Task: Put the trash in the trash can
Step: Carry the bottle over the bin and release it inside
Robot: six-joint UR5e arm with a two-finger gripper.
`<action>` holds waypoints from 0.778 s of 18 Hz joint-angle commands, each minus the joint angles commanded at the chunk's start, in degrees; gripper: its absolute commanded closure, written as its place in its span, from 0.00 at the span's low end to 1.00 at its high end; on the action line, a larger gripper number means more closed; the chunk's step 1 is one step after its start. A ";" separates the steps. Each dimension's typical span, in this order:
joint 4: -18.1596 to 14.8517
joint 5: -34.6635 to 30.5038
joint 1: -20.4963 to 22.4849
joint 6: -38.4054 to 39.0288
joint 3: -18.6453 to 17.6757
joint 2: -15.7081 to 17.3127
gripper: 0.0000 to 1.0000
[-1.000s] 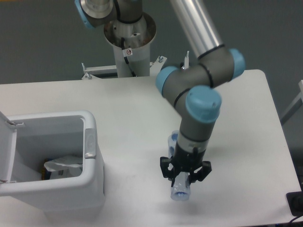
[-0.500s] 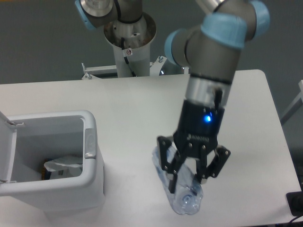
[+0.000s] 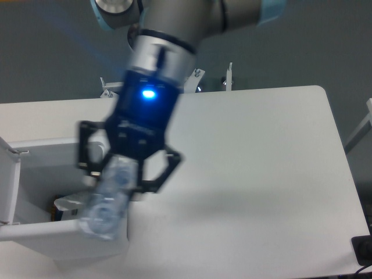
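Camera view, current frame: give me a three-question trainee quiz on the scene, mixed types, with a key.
1. True or false: the tool is holding the crushed clear plastic bottle.
2. Multiple choice: where does the bottle appear in the picture?
A. flat on the white table at the right
B. over the front right rim of the white boxy plastic bin
C. on the floor
3. Short answer: what already lies inside the bin?

Key:
1. True; the fingers sit on either side of it, though the picture is motion-blurred.
2. B
3. A clear-white plastic wrapper at the bottom.
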State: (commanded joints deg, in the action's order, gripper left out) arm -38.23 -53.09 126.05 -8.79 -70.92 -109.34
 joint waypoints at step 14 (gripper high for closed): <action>-0.61 -1.05 2.79 -1.40 -5.81 4.56 0.00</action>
State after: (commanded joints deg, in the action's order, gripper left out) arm -38.85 -54.14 128.83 -10.19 -76.73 -104.77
